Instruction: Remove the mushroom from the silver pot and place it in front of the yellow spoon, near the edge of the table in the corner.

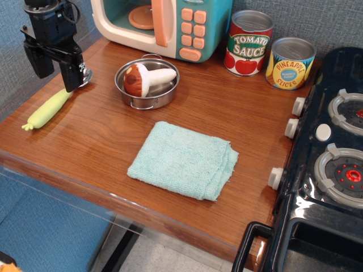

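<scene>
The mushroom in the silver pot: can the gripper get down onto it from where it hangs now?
Probably yes. The mushroom lies on its side in the open silver pot, with nothing over it. The gripper hangs to the pot's left, above the yellow spoon, and nothing stands between them.

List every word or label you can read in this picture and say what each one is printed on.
"TOMATO SAUCE" – on the red can by the toy microwave.
"PINEAPPLE SLICES" – on the yellow can beside it; the small print in its blue middle patch is too blurred to read.
The microwave's buttons, the stove knobs, the towel, the silver pot and the mushroom show no readable text.
</scene>
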Motion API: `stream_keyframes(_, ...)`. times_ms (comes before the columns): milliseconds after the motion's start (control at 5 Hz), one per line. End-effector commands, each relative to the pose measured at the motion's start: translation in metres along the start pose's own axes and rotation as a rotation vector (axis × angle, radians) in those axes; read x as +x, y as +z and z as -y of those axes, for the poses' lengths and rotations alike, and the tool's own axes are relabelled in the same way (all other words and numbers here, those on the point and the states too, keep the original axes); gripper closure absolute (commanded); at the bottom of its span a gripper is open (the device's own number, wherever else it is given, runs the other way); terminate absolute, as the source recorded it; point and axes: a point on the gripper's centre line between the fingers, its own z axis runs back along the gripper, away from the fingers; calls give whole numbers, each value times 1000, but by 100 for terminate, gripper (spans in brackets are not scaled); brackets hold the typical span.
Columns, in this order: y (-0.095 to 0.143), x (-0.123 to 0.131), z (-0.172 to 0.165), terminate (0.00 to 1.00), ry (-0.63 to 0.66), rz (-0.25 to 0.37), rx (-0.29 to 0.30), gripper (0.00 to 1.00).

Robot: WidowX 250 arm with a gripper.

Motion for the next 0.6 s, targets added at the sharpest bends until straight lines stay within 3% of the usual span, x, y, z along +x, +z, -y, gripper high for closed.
stream_keyframes(0, 0, 0, 0, 0, 0, 0, 0, 0)
stream_keyframes(400, 23, 34, 40, 0, -112, 73, -42, 0)
